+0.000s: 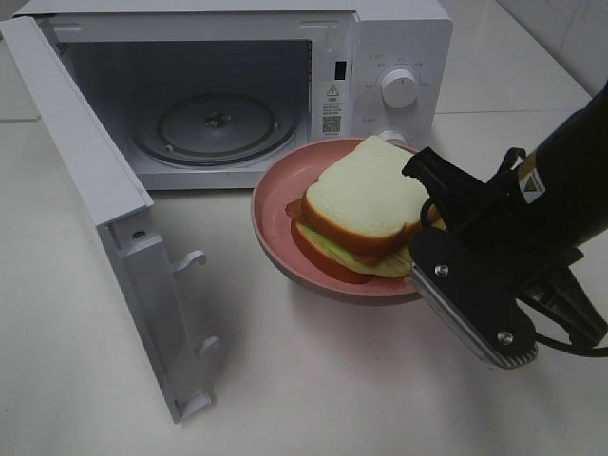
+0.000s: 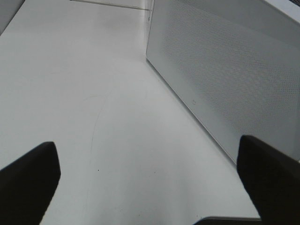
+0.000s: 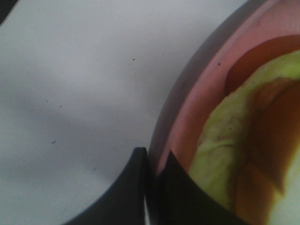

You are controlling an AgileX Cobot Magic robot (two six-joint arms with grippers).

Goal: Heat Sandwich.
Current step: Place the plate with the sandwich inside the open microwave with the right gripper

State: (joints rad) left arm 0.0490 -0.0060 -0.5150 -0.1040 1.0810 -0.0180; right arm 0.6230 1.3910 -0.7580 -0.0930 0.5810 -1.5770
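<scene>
Two pincers seen: right pincer was clamped on the plate rim, sandwich just past its tips; left pincer was held spread, microwave door alongside.

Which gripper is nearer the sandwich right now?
Right. The right gripper is shut on the pink plate at its rim, beside the sandwich. The left gripper hangs open over the table beside the microwave.
</scene>
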